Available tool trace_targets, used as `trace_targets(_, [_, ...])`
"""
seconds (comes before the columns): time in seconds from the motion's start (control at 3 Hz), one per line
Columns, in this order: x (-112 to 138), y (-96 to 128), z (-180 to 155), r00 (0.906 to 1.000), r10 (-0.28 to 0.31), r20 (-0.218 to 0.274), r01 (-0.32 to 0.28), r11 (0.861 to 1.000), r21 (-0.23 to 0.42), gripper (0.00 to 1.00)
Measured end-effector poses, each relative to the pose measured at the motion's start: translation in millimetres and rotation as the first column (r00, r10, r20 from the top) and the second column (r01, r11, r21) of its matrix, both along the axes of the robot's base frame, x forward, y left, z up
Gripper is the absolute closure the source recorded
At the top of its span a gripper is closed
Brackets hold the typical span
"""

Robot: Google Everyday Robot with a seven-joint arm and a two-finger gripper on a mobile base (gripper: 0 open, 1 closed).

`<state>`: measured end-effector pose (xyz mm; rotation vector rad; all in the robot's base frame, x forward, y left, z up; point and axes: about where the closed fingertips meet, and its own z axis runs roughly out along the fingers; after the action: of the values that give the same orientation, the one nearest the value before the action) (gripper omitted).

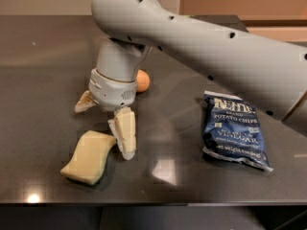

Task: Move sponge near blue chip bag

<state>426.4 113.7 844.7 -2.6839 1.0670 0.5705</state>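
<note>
The pale yellow sponge lies on the dark table at the front left. The blue chip bag, with white lettering, lies flat at the right, well apart from the sponge. My gripper hangs from the big grey arm just above and behind the sponge's far end. It is open and empty. One cream finger reaches down beside the sponge's right corner, and the other finger points out to the left.
A small orange ball rests behind the gripper's wrist. The grey arm crosses the view from the upper right, above the bag. The table's front edge runs just below the sponge and bag.
</note>
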Motion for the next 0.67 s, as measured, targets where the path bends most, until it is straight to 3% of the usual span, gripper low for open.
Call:
trace_targets(0.33, [0.7, 7.8, -14.8, 0.9992, 0.038, -0.011, -0.038, 0.999, -0.006, 0.00])
trace_targets(0.67, [0.3, 11.7, -22.9, 0.9977, 0.064, -0.022, -0.064, 0.998, -0.013, 0.16])
